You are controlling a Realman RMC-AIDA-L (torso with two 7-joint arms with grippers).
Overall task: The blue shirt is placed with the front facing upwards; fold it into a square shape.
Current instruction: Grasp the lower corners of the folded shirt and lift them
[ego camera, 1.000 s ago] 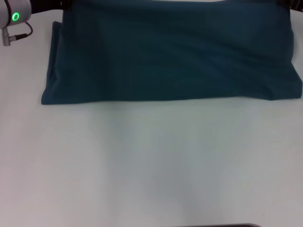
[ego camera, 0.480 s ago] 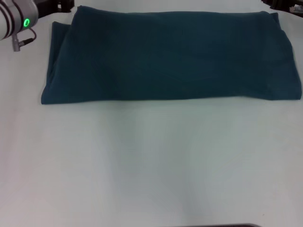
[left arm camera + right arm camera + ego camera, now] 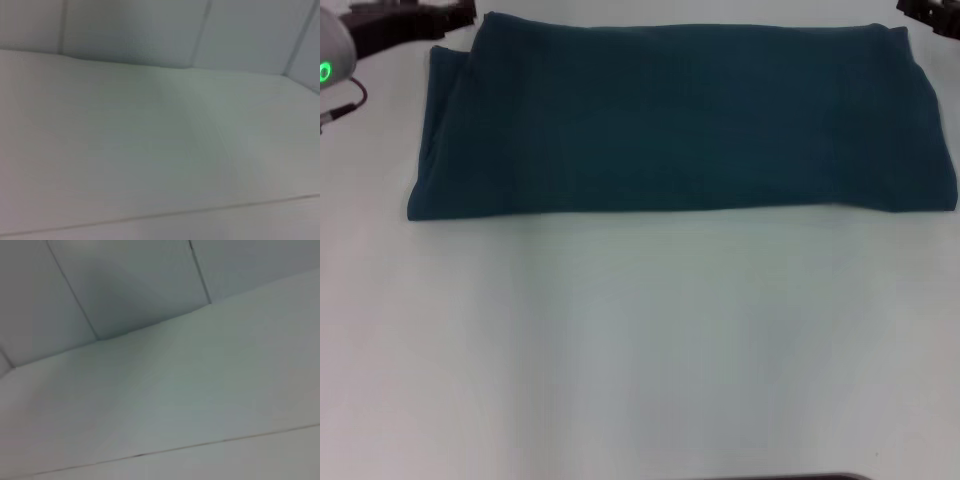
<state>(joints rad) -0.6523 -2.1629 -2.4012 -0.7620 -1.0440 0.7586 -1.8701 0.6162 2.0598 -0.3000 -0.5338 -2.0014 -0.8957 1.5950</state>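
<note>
At the shirt's [image 3: 680, 118] two far corners I see left gripper [image 3: 410, 18] and right gripper [image 3: 930, 14], equally near, finger state unclear; its long axis runs between them.

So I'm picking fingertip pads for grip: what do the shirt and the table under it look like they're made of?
The blue shirt looks like soft matte knit cloth, probably cotton: no sheen, rounded fold edges, faint creases. The table looks like a smooth, hard, pale surface, perhaps laminate; only a dull, even sheen shows, so that is a guess.
</note>
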